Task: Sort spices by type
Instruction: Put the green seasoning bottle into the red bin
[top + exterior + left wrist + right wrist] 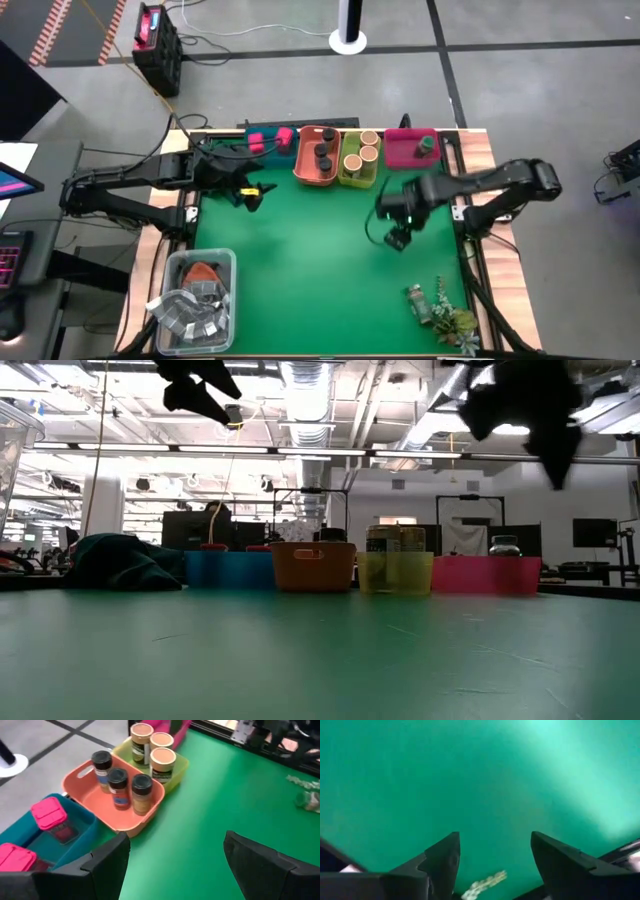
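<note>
Along the far edge stand four trays. The teal tray (262, 150) holds pink boxes (48, 813). Three dark-lidded jars (120, 784) stand upright in the orange tray (303, 168), and three tan-topped cylinders (155, 751) in the yellow-green tray (357, 181). A green-topped jar (425, 146) is in the pink tray (400, 155). One more jar (418, 303) lies on its side on the mat at the near right. My left gripper (175, 845) hangs open above the mat, near the teal tray. My right gripper (495, 842) hangs open over bare mat, pointing down.
A leafy sprig (455, 322) lies beside the fallen jar at the near right corner. A clear tub (195, 300) of grey packets stands at the near left. Between them the green mat (310, 270) is bare.
</note>
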